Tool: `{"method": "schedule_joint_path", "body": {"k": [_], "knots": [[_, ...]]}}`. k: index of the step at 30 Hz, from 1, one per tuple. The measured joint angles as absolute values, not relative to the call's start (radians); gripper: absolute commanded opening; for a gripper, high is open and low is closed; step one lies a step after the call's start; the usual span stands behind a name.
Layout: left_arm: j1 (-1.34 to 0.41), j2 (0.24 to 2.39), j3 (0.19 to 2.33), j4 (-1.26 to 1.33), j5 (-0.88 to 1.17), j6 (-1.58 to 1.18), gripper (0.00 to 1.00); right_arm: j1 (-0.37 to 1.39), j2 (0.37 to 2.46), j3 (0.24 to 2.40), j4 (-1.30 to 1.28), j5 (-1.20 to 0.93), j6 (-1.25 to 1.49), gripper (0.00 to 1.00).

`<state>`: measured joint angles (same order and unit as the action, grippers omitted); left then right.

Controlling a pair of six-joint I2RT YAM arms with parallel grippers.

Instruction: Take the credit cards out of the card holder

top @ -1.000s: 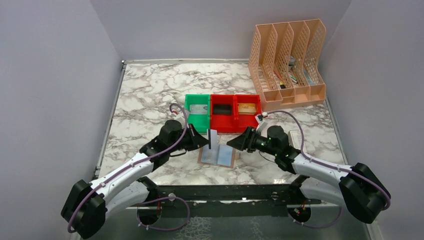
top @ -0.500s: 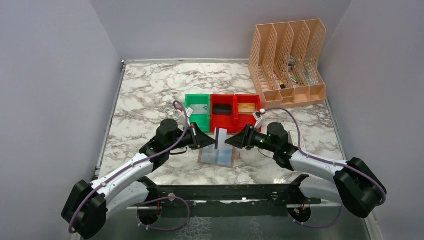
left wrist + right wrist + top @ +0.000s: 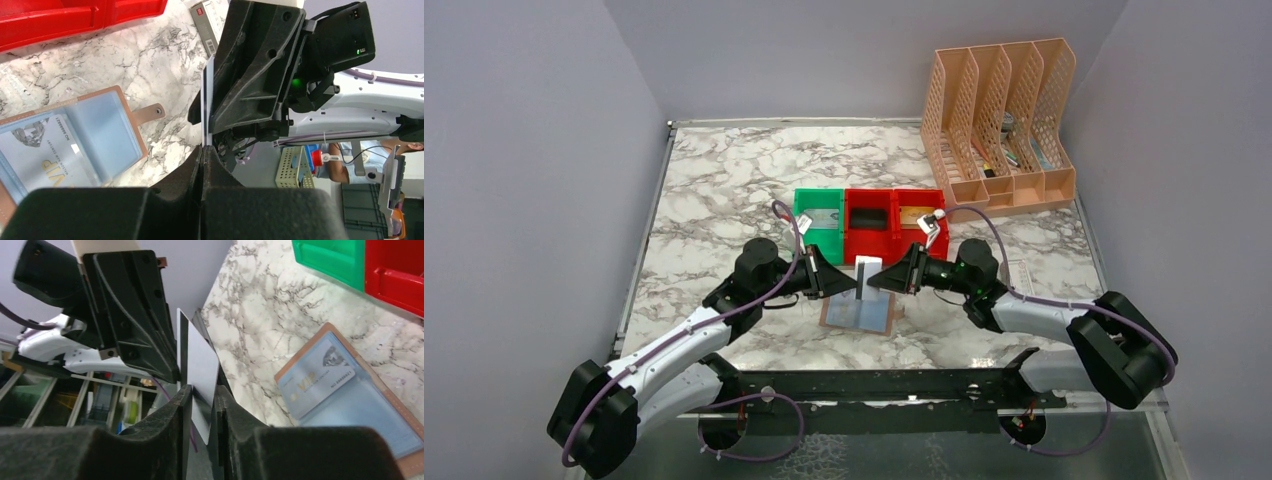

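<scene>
Top external view: left end effector (image 3: pixel 846 283) pinches a card (image 3: pixel 865 268) upright. Right end effector (image 3: pixel 876 281), jaws narrow, straddles its opposite edge, seemingly not yet clamped.

From above, the card (image 3: pixel 865 270) hides part of the holder (image 3: pixel 860 316); things in the rack (image 3: pixel 999 120) are too small to tell. Whether the right tool (image 3: pixel 873 282) pinches is unclear.
</scene>
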<state>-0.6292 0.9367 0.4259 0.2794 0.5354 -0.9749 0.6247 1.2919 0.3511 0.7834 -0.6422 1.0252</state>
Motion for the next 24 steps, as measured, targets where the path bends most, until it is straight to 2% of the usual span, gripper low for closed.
{"method": "schedule_joint_path", "body": {"k": [2, 7, 12, 15, 19, 21, 24], "knots": [[-0.629, 0.937, 0.421, 0.283, 0.536, -0.975, 0.0, 0.617, 1.303, 0.345, 0.834, -0.661, 1.048, 0.1], [-0.629, 0.936, 0.417, 0.285, 0.537, -0.978, 0.0, 0.606, 1.317, 0.334, 0.915, -0.7, 1.095, 0.02], [-0.628, 0.931, 0.416, 0.295, 0.537, -0.982, 0.0, 0.604, 1.318, 0.334, 0.951, -0.72, 1.111, 0.01], [-0.628, 0.93, 0.416, 0.3, 0.536, -0.982, 0.21, 0.601, 1.318, 0.333, 0.959, -0.723, 1.114, 0.01], [-0.628, 0.923, 0.416, 0.264, 0.519, -0.965, 0.62, 0.601, 1.316, 0.333, 0.96, -0.723, 1.112, 0.01], [-0.628, 0.906, 0.417, 0.214, 0.49, -0.946, 0.79, 0.601, 1.309, 0.333, 0.949, -0.722, 1.103, 0.01], [-0.628, 0.861, 0.421, 0.13, 0.436, -0.917, 0.89, 0.601, 1.285, 0.334, 0.907, -0.715, 1.077, 0.01]]}}
